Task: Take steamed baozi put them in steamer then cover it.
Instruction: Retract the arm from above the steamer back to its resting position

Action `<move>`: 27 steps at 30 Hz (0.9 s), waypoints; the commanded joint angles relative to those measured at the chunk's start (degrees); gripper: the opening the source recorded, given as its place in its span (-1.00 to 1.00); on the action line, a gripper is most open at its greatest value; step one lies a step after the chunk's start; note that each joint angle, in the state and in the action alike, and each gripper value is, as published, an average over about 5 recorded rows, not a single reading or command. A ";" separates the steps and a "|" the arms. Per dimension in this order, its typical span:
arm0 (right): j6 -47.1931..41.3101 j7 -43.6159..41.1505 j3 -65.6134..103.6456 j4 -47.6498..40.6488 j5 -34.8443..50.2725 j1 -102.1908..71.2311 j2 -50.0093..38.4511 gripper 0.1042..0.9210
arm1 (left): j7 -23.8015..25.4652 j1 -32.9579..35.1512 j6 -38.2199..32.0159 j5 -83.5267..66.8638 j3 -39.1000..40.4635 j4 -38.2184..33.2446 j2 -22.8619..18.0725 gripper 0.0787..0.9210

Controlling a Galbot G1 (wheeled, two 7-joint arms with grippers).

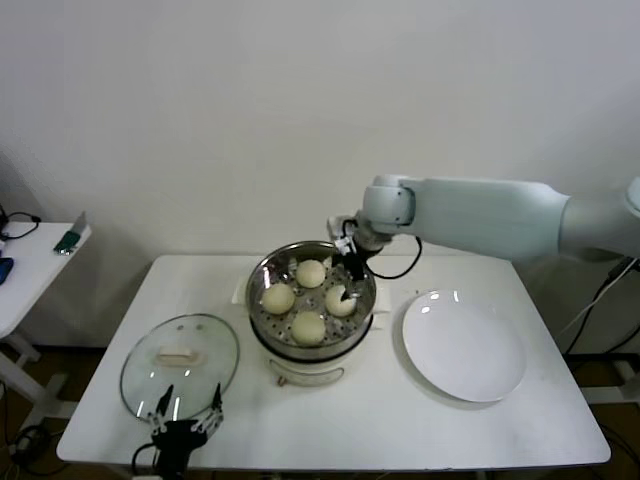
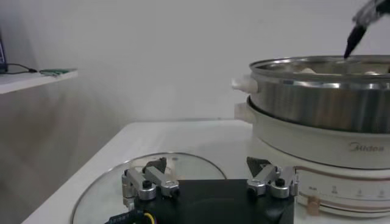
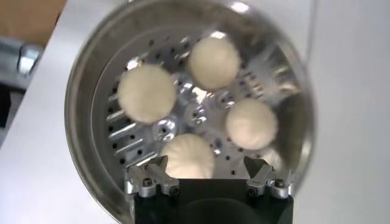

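While the right arm [image 1: 490, 215] reaches in from 3 o'clock, the white table [image 1: 330, 420] carries everything else.

One item on it: white plate [image 1: 465, 350], at 3 o'clock of the steamer, bare, just beside the pot base.

Steamer [image 1: 262, 300]: steel pot on cream base, mid-table, upright, uncovered. Perforated tray inside holds 4 steamed baozi [image 1: 278, 297], apart from each other, roughly at 12, 3, 6 and 9 o'clock on the tray, domes up.

Cover [image 1: 140, 385]: glass lid lying flat on the table at 8 o'clock of the steamer, handle side up. Its cream bar handle [image 1: 177, 355] has its long axis running 9 to 3 o'clock.

Right gripper [image 1: 350, 281]: over the pot's 2 o'clock rim, pointing down into it, jaws spread, nothing between them; the wrist view shows 1 bun just beyond the fingertips, not touched.

Left gripper [image 1: 186, 408]: low at the table's near edge, at 6 o'clock of the cover, jaws spread wide, empty, fingertips over the lid's near rim.
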 commanded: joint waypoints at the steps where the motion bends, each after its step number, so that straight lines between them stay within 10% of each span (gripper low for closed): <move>1: 0.17 16.26 17.93 1.14 11.53 -5.50 -11.20 0.76 | -0.15 -0.07 -0.15 -0.02 -0.30 -0.27 0.11 0.77; 12: 6.40 39.00 57.55 9.71 -0.71 -42.97 -26.64 0.76 | -0.91 -2.32 -0.93 1.04 -0.99 -0.98 0.50 0.77; 27: 23.79 38.49 113.83 18.90 -12.76 -109.91 -22.03 0.76 | -1.75 -4.51 -5.18 8.76 -2.41 -0.04 1.36 0.77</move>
